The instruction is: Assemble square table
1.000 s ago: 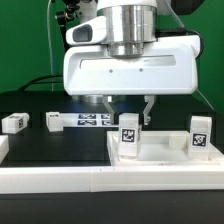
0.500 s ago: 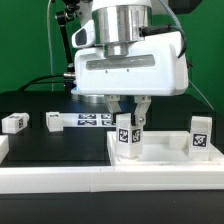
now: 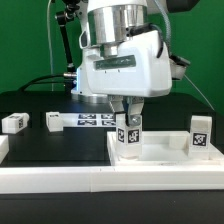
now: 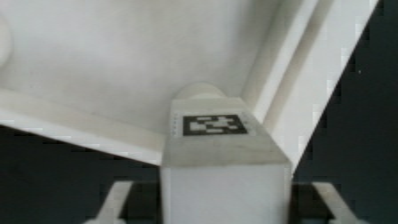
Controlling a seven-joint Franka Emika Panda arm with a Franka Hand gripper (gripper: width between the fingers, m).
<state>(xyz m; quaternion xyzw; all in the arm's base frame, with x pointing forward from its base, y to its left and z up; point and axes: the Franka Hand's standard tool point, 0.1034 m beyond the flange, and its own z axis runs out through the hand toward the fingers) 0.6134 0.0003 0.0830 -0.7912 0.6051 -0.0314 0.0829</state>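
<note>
The claw has turned around the upright leg on the square table. It's clamped.

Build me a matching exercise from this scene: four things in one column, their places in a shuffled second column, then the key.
Things:
1. gripper
2. square tabletop
3. marker board
4. leftmost leg

Places:
A. flat on the black table, behind the slab
B. fingers on either side of the upright middle leg
C. on the black table, exterior view's far left
D. nearest the camera, right leg upright on it

Pairs: 1-B, 2-D, 3-A, 4-C
</note>
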